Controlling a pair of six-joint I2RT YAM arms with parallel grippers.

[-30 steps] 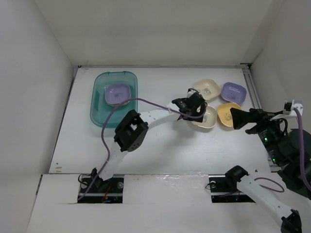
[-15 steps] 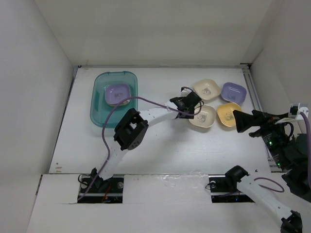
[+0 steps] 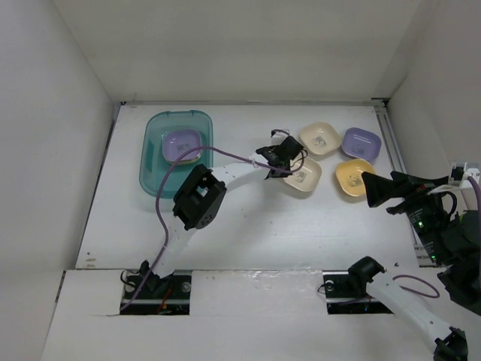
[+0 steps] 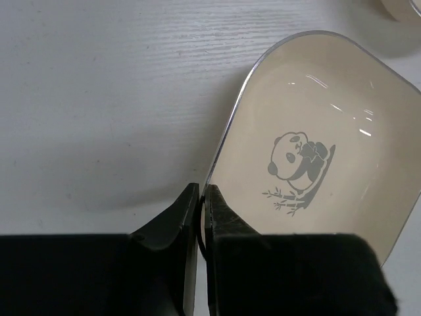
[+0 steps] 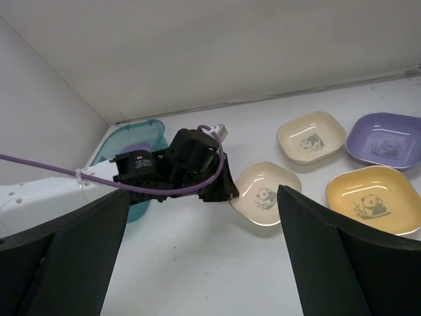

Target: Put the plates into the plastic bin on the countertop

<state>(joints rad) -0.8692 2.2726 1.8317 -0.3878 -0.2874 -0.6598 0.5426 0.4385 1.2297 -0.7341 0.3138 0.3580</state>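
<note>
Four plates sit on the countertop (image 3: 248, 226), right side: far cream plate (image 3: 319, 138), outer lavender plate (image 3: 361, 141), yellow plate (image 3: 353, 178), near cream plate (image 4: 316, 151). The left gripper (image 4: 201, 197) is clenched on the near cream plate's rim. The right gripper (image 3: 370, 188) stands released, high above the countertop. The plastic bin (image 3: 154, 162), at left, holds another lavender plate (image 3: 183, 144) uppermost.
</note>
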